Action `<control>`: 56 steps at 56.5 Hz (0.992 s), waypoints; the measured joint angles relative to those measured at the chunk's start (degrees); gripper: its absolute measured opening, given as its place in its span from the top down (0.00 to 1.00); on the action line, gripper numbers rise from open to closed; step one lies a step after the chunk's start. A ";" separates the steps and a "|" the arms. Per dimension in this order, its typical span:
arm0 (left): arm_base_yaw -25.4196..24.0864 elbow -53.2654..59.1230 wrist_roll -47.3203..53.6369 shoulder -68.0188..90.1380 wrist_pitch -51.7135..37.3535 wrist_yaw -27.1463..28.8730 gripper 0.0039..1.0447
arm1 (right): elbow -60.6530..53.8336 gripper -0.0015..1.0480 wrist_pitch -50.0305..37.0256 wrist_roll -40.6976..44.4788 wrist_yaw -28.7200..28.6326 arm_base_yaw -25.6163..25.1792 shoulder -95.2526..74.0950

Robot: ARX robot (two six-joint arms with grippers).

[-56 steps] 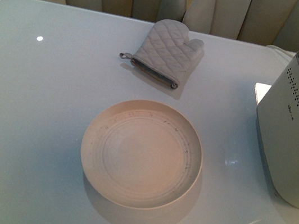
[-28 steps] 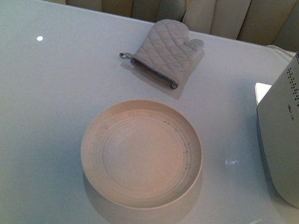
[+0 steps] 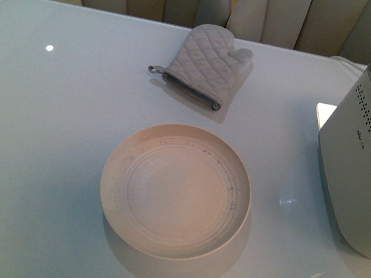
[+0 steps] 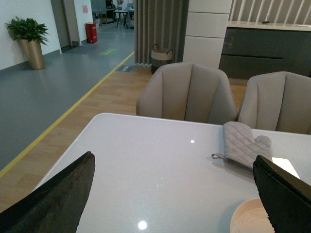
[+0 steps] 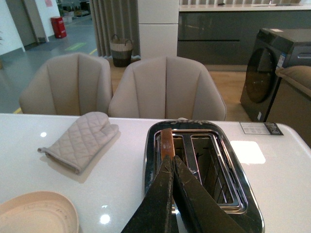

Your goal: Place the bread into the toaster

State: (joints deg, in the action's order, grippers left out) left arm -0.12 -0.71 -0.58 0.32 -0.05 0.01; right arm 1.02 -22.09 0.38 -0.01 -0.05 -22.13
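Across the last second nothing on the bench (image 3: 41,158) shifts: plate (image 3: 176,190), oven mitt (image 3: 204,64) and toaster (image 3: 365,160) sit exactly as before, which suggests the placing is over and only the left arm is idle. The bread (image 5: 166,143) stands upright in the toaster's slot, just beyond the tips of the right end effector (image 5: 172,167), its brown crust showing above the chrome top. The right end effector is clenched, fingers pressed together with nothing between them, hovering over the toaster. The left end effector (image 4: 170,194) is released, its fingers spread wide, with the mitt and plate rim ahead of it. The task looks essentially complete
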 joint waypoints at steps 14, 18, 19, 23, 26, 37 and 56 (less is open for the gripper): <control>0.00 0.00 0.00 0.00 0.00 0.00 0.07 | 0.00 0.98 5.55 0.00 0.00 0.00 5.64; 0.00 0.00 0.00 0.00 0.00 0.00 0.07 | 0.00 0.98 7.06 0.00 0.02 0.00 7.17; 0.00 0.00 0.00 0.00 0.00 0.00 0.07 | 0.00 0.98 7.23 0.00 0.02 0.00 7.37; 0.00 0.00 0.00 0.00 0.00 0.00 0.07 | 0.00 0.98 9.01 0.00 0.02 0.00 9.11; 0.00 0.00 0.00 0.00 0.00 0.00 0.07 | 0.00 0.98 9.97 0.00 0.02 0.00 10.10; 0.00 0.00 0.00 0.00 0.00 -0.02 0.07 | 0.02 0.98 18.58 0.00 -0.11 0.00 16.90; 0.00 0.00 0.00 0.00 0.00 0.00 0.07 | 0.02 0.86 21.90 0.00 0.11 0.00 21.77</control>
State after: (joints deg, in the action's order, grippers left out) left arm -0.12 -0.71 -0.58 0.32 -0.05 0.01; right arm 1.04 -0.19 0.38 0.10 -0.05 -0.36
